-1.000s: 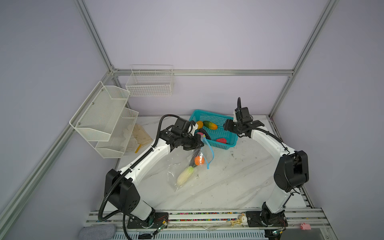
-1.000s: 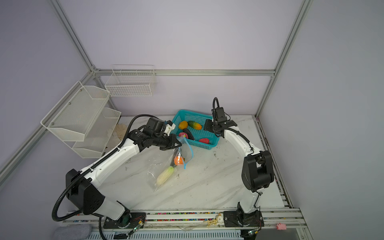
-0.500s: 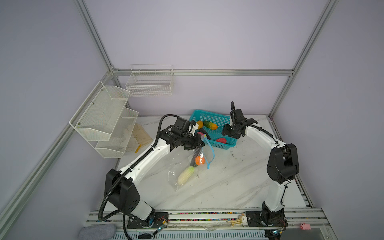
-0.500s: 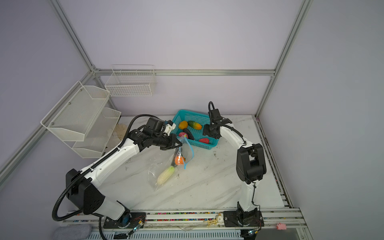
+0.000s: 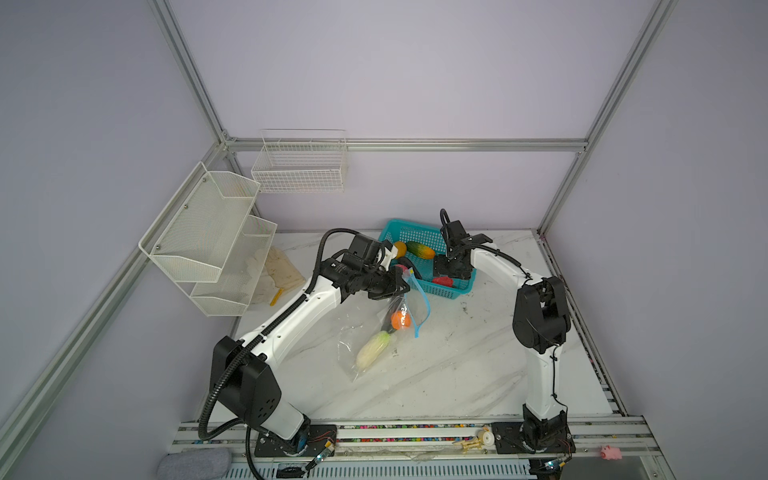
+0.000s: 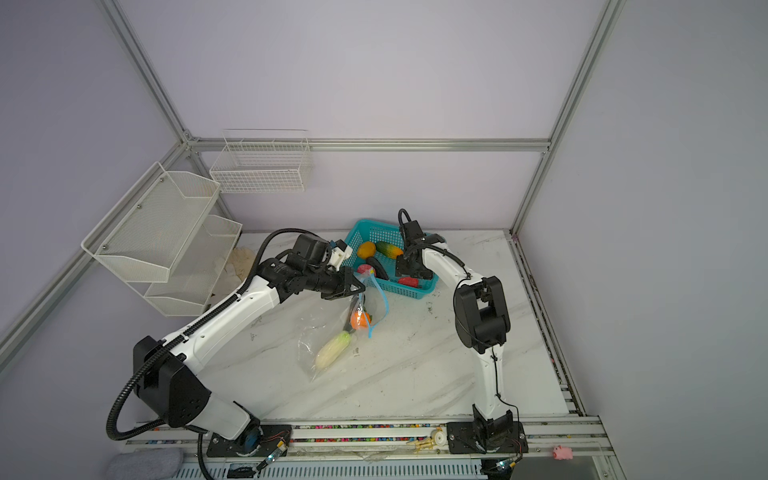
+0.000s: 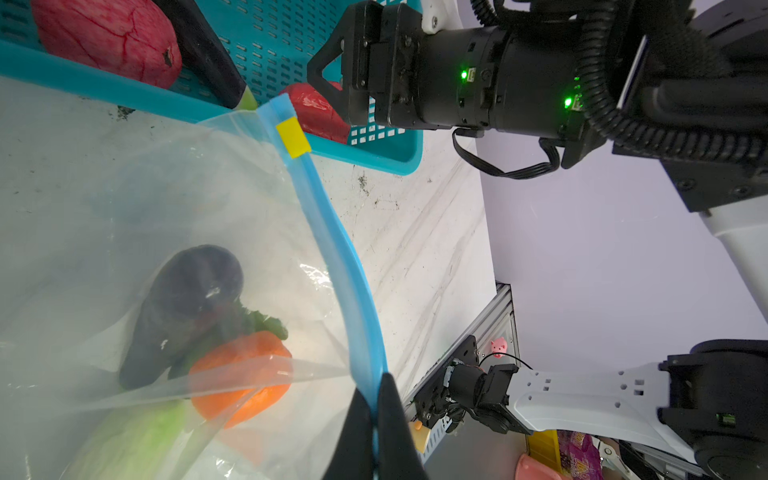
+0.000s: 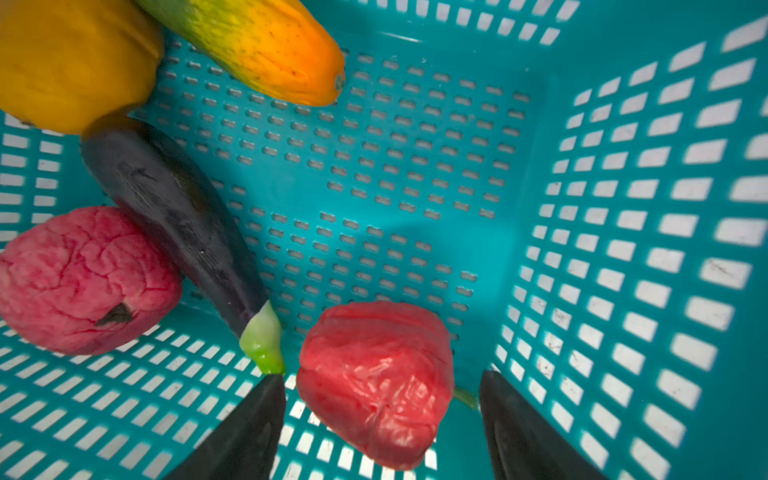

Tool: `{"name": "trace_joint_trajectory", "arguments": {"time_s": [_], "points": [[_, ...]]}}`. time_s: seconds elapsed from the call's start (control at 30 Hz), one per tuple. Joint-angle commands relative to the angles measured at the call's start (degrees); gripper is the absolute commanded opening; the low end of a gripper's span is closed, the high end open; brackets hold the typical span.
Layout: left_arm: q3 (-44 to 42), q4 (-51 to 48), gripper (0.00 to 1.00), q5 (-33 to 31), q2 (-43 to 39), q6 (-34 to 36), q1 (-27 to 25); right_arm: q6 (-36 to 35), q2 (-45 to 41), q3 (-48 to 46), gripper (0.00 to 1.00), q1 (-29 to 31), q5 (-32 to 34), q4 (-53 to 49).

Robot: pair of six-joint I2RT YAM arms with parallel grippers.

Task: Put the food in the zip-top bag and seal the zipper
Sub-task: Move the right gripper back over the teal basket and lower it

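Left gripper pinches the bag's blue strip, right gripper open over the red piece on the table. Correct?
No: the red piece lies in the teal basket, not on the table, per the right wrist view. Left gripper does pinch the blue strip; right gripper is open.

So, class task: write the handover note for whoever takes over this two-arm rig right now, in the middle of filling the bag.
Left gripper: shut on the light-blue zipper strip of the clear crinkly zip-top bag, holding its mouth up.
Right gripper: open, jaws either side of the red wrinkled toy piece in the teal perforated plastic basket, not yet closed.
Done: white toy radish, orange and one dark eggplant are bagged.
Left: the red piece, pink wrinkled piece, second dark eggplant, yellow-orange mango, green-orange cucumber; then seal the zipper.
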Motion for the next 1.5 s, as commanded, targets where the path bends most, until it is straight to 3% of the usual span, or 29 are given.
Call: {"name": "trace_joint_trajectory", "arguments": {"time_s": [0.0, 0.13, 0.9, 1.17, 1.47], "points": [[0.89, 1.42, 0.00, 1.50, 0.64, 1.06, 0.47, -0.98, 1.09, 1.83, 0.78, -0.07, 2.13, -3.23], [1.47, 1.25, 0.00, 1.50, 1.01, 0.97, 0.45, -1.65, 2.42, 2.81, 0.82, -0.10, 1.97, -3.40], [0.96, 1.25, 0.00, 1.06, 0.44, 0.97, 0.60, -2.46, 9.76, 10.35, 0.81, 2.53, -2.16, -4.54], [0.45, 1.28, 0.00, 0.96, 0.00, 1.06, 0.70, -3.49, 8.40, 11.86, 0.91, 2.33, 2.82, -7.34], [0.20, 1.31, 0.00, 1.06, -0.44, 1.23, 0.87, -4.19, 6.74, 9.47, 0.97, 1.97, 1.65, -9.36]]}}
